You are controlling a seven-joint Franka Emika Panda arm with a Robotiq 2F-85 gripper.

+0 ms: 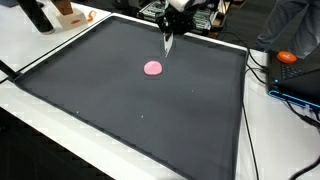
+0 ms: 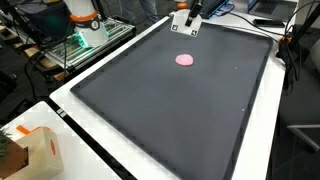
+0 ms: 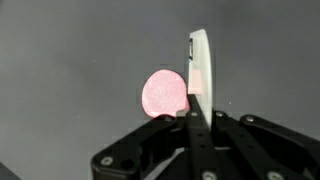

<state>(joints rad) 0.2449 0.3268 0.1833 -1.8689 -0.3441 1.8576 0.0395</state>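
Observation:
My gripper [image 3: 192,118] is shut on a thin, flat white piece [image 3: 200,65] that sticks out past the fingertips. It hangs above the far edge of a large black mat [image 1: 120,100] and shows in both exterior views [image 1: 170,30] [image 2: 188,18], with the white piece pointing down [image 1: 167,44] [image 2: 186,28]. A small round pink disc [image 1: 153,68] lies flat on the mat [image 2: 170,110], a short way in front of the gripper, and shows in another exterior view [image 2: 185,59]. In the wrist view the disc [image 3: 163,93] sits just beside the white piece, partly hidden by it.
The mat lies on a white table. An orange object [image 1: 288,57] and cables sit past the mat's edge, beside a blue-edged device. A cardboard box [image 2: 35,150] stands at a table corner. A rack with green lights [image 2: 75,45] stands off the table.

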